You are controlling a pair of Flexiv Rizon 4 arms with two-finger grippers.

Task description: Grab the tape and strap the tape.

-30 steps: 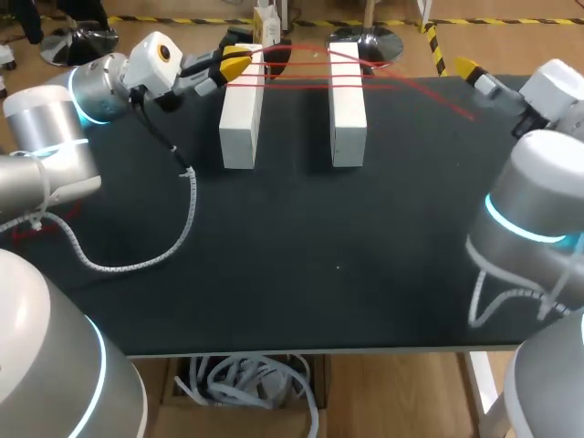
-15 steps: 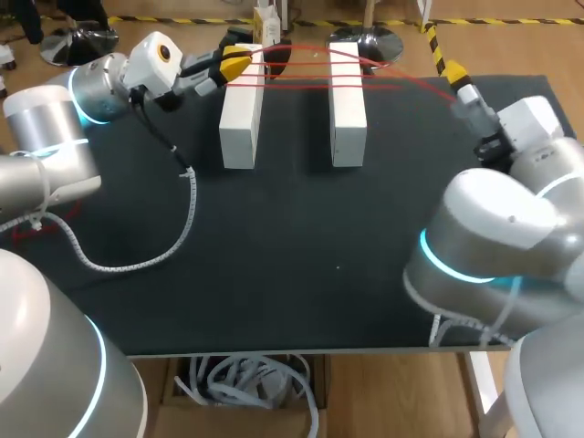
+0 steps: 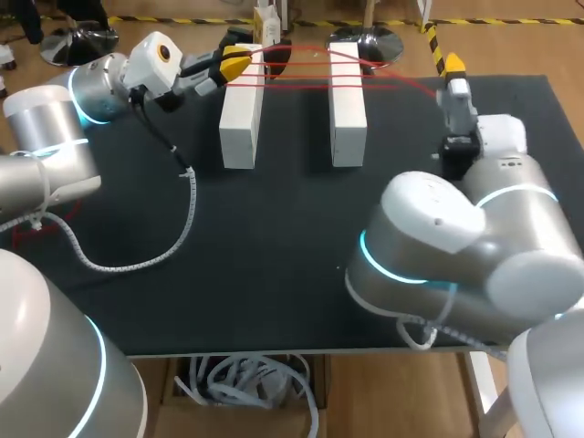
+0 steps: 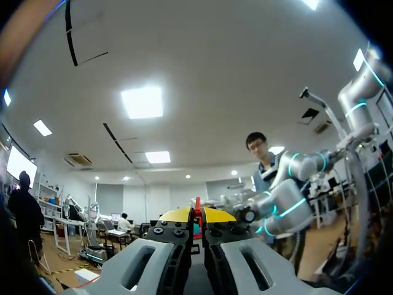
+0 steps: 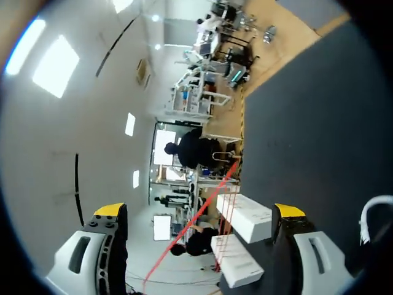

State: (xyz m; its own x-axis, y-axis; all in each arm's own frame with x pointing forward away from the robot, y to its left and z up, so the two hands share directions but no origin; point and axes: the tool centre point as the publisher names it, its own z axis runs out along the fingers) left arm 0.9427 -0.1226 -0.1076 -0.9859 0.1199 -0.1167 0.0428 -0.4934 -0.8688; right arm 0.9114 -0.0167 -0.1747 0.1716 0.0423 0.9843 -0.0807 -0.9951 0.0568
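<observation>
Currently left claw (image 4: pixel 198 216) pinches red tape (image 5: pixel 184 228); right claw (image 5: pixel 199 212) gapes.

left end effector (image 4: pixel 198 216) | tips pinched together | red tape (image 4: pixel 198 204) clamped between

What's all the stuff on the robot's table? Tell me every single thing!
table: one, black, under everything.
blocks: two, white, standing side by side at the far part of the table, left block and right block.
tape: one, red, strung in several strands across the far ends of both blocks and running on toward the right claw.
cable: one, white and ribbed, lying in a curve on the table's left part, leading up to the left arm.
left arm: one, silver-white; its yellow-tipped left claw is at the left block's far end, shut on the tape.
right arm: one, silver-white; its right claw is open, past the right block, with the tape running between its fingers.
</observation>
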